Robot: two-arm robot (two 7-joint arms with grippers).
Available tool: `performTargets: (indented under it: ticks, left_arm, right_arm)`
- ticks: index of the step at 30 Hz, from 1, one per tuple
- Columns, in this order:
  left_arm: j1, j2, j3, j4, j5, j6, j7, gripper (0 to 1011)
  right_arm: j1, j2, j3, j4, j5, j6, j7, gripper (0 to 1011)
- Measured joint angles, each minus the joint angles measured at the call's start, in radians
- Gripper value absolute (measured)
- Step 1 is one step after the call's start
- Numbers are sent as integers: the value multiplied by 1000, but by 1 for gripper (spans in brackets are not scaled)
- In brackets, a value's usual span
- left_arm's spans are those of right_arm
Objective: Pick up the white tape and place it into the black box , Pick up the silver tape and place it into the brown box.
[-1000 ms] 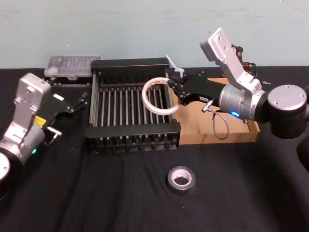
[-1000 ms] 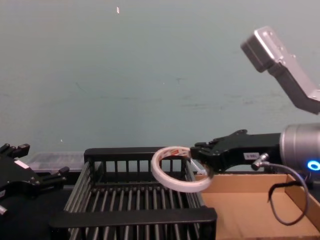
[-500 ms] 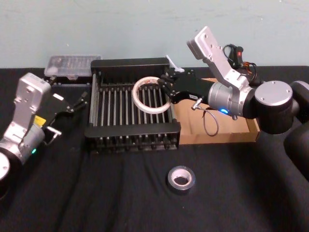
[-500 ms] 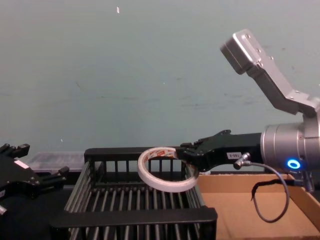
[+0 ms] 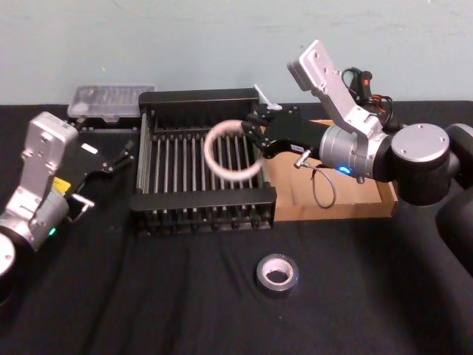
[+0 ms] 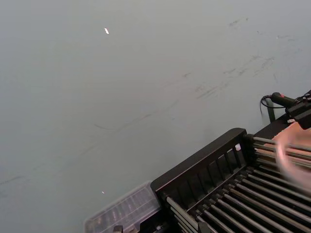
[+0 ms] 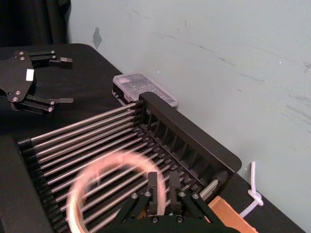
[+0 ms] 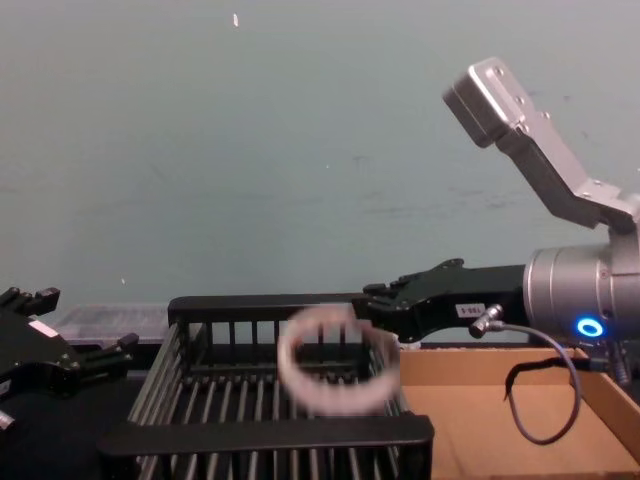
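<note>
The white tape [image 5: 210, 154] is a blurred ring in mid-air, loose over the slatted floor of the black box [image 5: 198, 97]. It hangs just below and to the left of my right gripper [image 5: 254, 135], which is just starting to open over the box's right side with nothing between its fingers. In the chest view the tape [image 8: 334, 402] is below the fingertips of that gripper [image 8: 376, 306]. The silver tape [image 5: 277, 274] lies flat on the black table in front of the boxes. The brown box [image 5: 356, 205] stands to the right of the black one. My left gripper [image 5: 123, 152] rests open at the left.
A clear plastic case [image 5: 110, 99] lies behind the black box's left corner. A white cord [image 5: 264, 97] sticks up behind the box's right rim. A grey cable loop [image 5: 319, 187] hangs from my right wrist over the brown box.
The right gripper has let go of the white tape, which has dropped away from the fingers toward the box floor. The right arm has moved a little to the left. The left arm has not moved.
</note>
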Motion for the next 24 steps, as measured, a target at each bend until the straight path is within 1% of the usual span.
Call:
performTargets:
  ticks: [2, 4, 5, 6, 9, 10, 12, 16, 18, 19, 22, 23, 24]
  left_arm:
    - [0, 0, 0, 0, 0, 0, 0, 1001]
    - [0, 0, 0, 0, 0, 0, 0, 1001]
    - [0, 0, 0, 0, 0, 0, 0, 1001]
    - [0, 0, 0, 0, 0, 0, 0, 1001]
    - [0, 0, 0, 0, 0, 0, 0, 1001]
    - [0, 0, 0, 0, 0, 0, 0, 1001]
    - [0, 0, 0, 0, 0, 0, 0, 1001]
    - [0, 0, 0, 0, 0, 0, 0, 1001]
    - [0, 0, 0, 0, 0, 0, 0, 1001]
    - [0, 0, 0, 0, 0, 0, 0, 1001]
    - [0, 0, 0, 0, 0, 0, 0, 1001]
    - [0, 0, 0, 0, 0, 0, 0, 1001]
    - [0, 0, 0, 0, 0, 0, 0, 1001]
  right_arm:
    - [0, 0, 0, 0, 0, 0, 0, 174]
    - [0, 0, 0, -1, 0, 0, 0, 268]
    - [0, 0, 0, -1, 0, 0, 0, 268]
    - [-1, 0, 1, -1, 1, 0, 0, 328]
    - [-1, 1, 1, -1, 1, 1, 0, 386]
    - [-1, 1, 1, -1, 1, 1, 0, 447]
    - [-1, 1, 1, -2, 1, 1, 0, 487]
    - [-1, 1, 1, -2, 2, 1, 0, 620]
    - [-2, 2, 1, -2, 2, 1, 0, 705]
    - [-2, 2, 1, -2, 2, 2, 0, 705]
    - [-2, 2, 1, -2, 2, 2, 0, 824]
    - [-2, 2, 1, -2, 2, 2, 0, 839]
    - [-2, 2, 1, -2, 2, 2, 0, 889]
